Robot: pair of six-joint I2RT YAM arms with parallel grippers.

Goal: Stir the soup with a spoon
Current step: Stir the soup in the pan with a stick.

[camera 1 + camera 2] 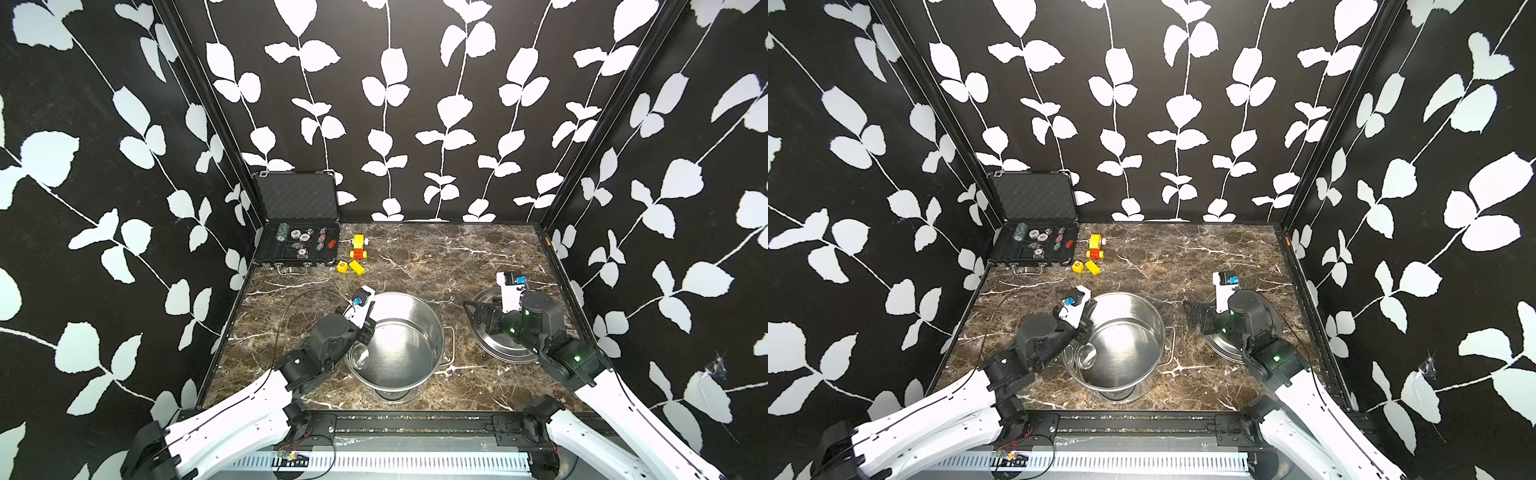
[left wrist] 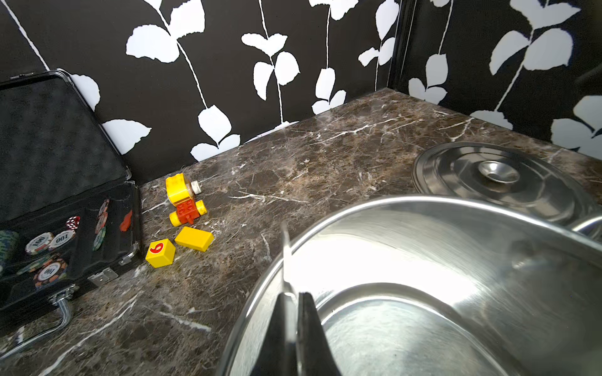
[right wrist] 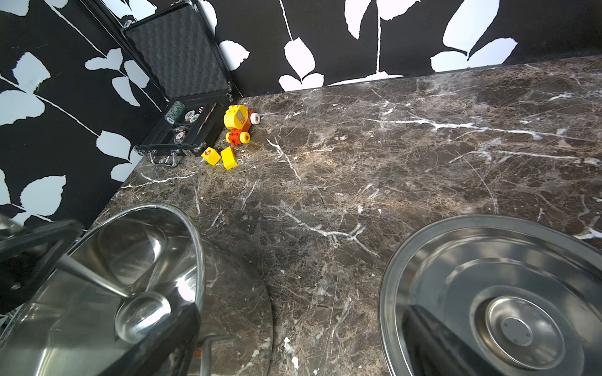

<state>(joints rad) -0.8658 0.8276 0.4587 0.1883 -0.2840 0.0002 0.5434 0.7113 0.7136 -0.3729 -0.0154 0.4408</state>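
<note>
pot (image 1: pixel 419 320): steel, brushed inside, glossy | spoon (image 3: pixel 143 314): polished metal, smooth | lid (image 2: pixel 456 172): shiny steel, ringed | table (image 1: pixel 436 257): brown marble look, white veins, smooth, slight sheen | blocks (image 2: pixel 194 238): glossy yellow plastic | case (image 2: pixel 49 136): matt dimpled foam lining, chrome trim

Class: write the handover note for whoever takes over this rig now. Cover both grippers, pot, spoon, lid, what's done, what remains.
Left gripper: shut on the spoon handle, bowl down inside the pot.
Right gripper: open, empty, over the lid.
Pot upright, inside looks bare; lid flat on the table beside it.
Done: lid off, spoon in pot.
Left: stir around the pot; amount already stirred cannot be told.
</note>
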